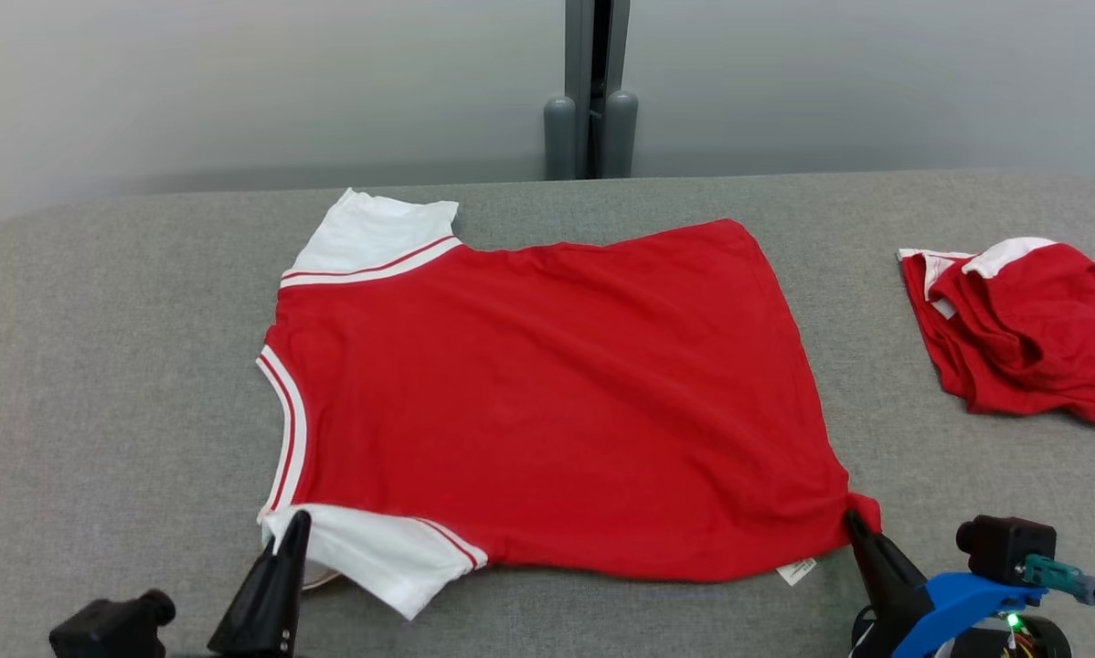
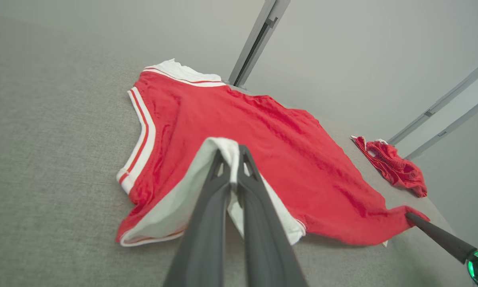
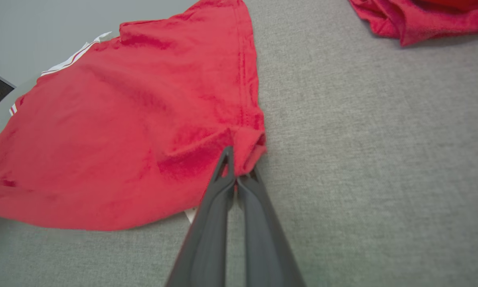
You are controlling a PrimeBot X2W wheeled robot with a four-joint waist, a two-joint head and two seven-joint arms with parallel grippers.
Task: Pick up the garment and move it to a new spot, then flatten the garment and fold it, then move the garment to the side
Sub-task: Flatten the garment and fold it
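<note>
Garment (image 1: 547,393) lies spread on the bench (image 1: 100,384) toward its near edge, my left pincer (image 1: 298,521) clamped on the near white sleeve (image 1: 374,548) and my right pincer (image 1: 850,517) on the near hem corner (image 1: 866,505), evidently to draw it flat for folding.

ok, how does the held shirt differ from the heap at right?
The shirt lies spread flat; the heap is bunched. The left gripper pinches the shirt's sleeve, the right gripper its hem corner; the heap lies free. Both red with white trim.
</note>
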